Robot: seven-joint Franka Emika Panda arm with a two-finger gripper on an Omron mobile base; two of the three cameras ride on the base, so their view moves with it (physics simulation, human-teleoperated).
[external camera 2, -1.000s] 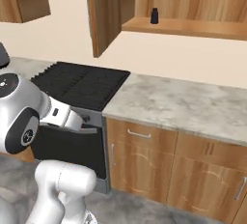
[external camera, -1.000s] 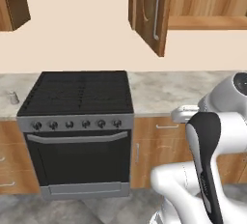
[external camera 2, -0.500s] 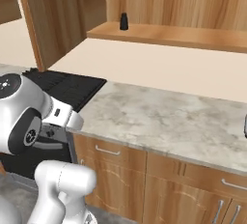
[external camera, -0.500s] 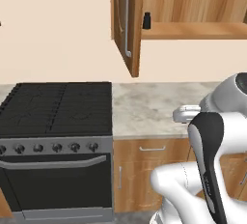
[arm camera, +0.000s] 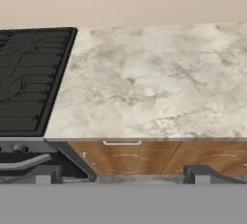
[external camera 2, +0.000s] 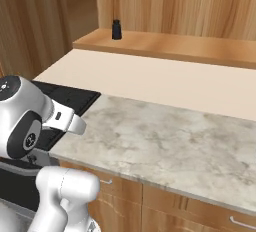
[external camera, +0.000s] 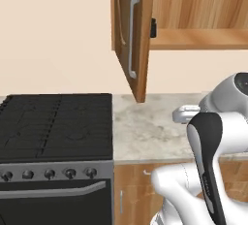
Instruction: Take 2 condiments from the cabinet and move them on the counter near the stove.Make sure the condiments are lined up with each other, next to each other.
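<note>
The matte black condiment shaker [external camera 2: 116, 29] stands upright at the left end of the wooden shelf [external camera 2: 165, 46] inside the open cabinet; in the left base view the black shaker [external camera: 153, 27] peeks out from behind the door [external camera: 130, 35] with its long silver handle. The light grey shaker is out of view. My gripper [arm camera: 122, 175] is open and holds nothing, its fingertips [arm camera: 43, 173] wide apart, low in front of the counter [arm camera: 149, 88] edge. The stove [external camera: 53, 127] lies left of the counter, far below the shelf.
The open cabinet door hangs out over the counter's left part, near the stove's right edge. Wooden drawer fronts with small handles [arm camera: 122, 143] sit under the counter. My arm is folded close to the base, its elbow [external camera: 213, 136] at the counter's edge.
The base has driven right and closer to the counter, so the whole scene shifted; the cabinet and shelf loom larger. The arm keeps the same folded pose.
</note>
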